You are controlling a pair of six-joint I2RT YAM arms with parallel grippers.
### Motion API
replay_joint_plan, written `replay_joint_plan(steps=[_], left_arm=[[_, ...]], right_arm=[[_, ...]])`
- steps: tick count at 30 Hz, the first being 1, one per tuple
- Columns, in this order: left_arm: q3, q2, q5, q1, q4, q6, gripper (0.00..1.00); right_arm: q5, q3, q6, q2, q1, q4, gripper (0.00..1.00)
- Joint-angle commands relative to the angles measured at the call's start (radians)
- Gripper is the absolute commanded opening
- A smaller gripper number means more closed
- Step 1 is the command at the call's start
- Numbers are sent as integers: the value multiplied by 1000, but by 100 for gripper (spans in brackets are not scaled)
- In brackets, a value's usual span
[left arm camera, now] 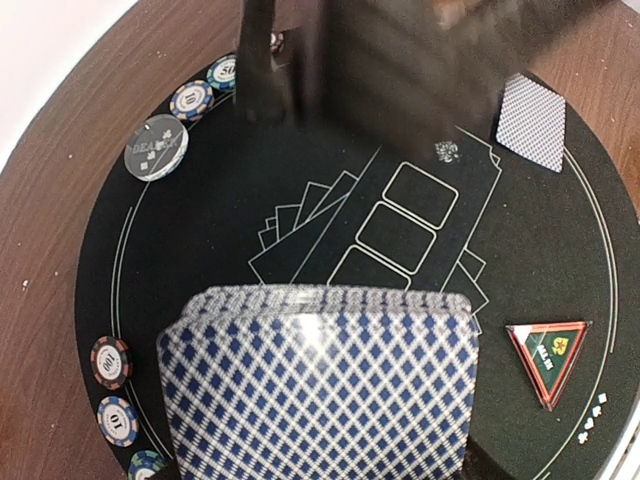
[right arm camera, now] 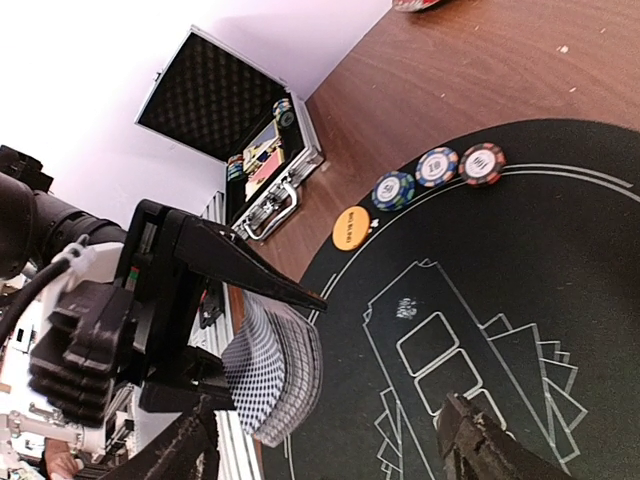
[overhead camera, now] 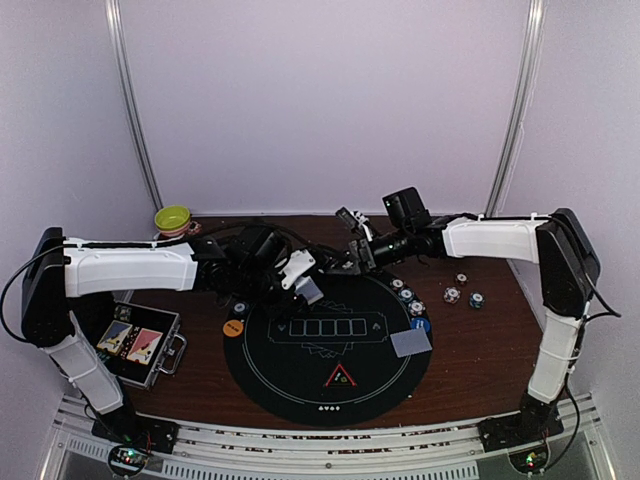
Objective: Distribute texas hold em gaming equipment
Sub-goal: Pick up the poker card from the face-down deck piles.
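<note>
While left gripper (overhead camera: 304, 284) clamps the card deck (left arm camera: 320, 390) above the black mat (left arm camera: 170, 285); right gripper (right arm camera: 332, 445) spread wide, empty

We see a pale lilac wall (overhead camera: 320, 100) behind, evenly lit, with two slim metal strips (overhead camera: 134, 110) running up it. Below us lies a dark brown wooden table (overhead camera: 490, 350).

place: robot lab booth | proof: white walls (overhead camera: 320, 100), slotted metal rail (overhead camera: 300, 445) (arms (overhead camera: 130, 268) bolted on)
</note>
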Motion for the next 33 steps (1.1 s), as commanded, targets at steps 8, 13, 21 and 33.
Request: replay_joint_plan(steps=[8, 13, 21, 33], left_arm=[[-8, -25, 36, -4, 59, 13, 58], [-7, -19, 34, -4, 60, 15, 58], [-2, -1, 38, -4, 61, 14, 58], [-4, 11, 45, -4, 61, 12, 57]], right_arm=[[-50, 8, 119, 60, 53, 112, 73], [-67, 29, 142, 104, 70, 107, 70], [-97, 51, 184, 146, 90, 127, 67], [-92, 74, 199, 188, 122, 126, 53]])
